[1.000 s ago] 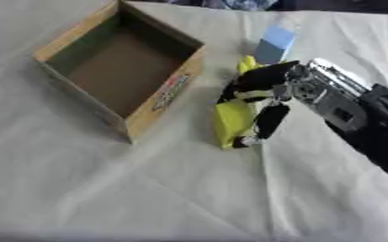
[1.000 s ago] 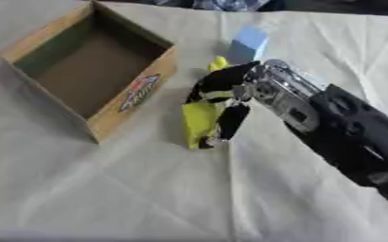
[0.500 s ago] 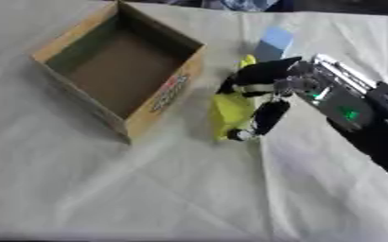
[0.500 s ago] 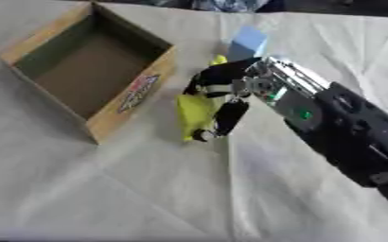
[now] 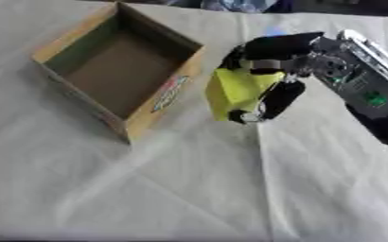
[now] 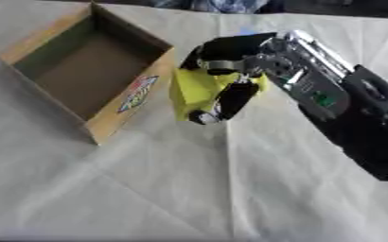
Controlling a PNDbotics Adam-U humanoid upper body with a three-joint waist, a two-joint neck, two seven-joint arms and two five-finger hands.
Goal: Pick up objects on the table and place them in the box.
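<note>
Right hand (image 5: 272,71) comes in from the right side and grasps a yellow pack (image 5: 234,90), its black fingers (image 5: 278,99) curled over the pack's top and its thumb at the lower near side. The pack sits under and to the left of the palm, its broad yellow face turned toward the box (image 5: 119,71). It appears lifted off the bench (image 5: 189,189), though whether its lower corner touches the cloth cannot be told. A small pale piece shows at the pack's lower end, just by the thumb tip.

The box is an open cardboard carton lying to the left of the pack, with a coloured label on its near side wall. Its inside is bare brown. The pack hangs just beside the box's right wall, outside it, close to the label.

A bit of blue (image 5: 272,32) peeks out behind the hand, near the far edge of the bench. White creased cloth covers the bench. The left hand shows in neither view.
</note>
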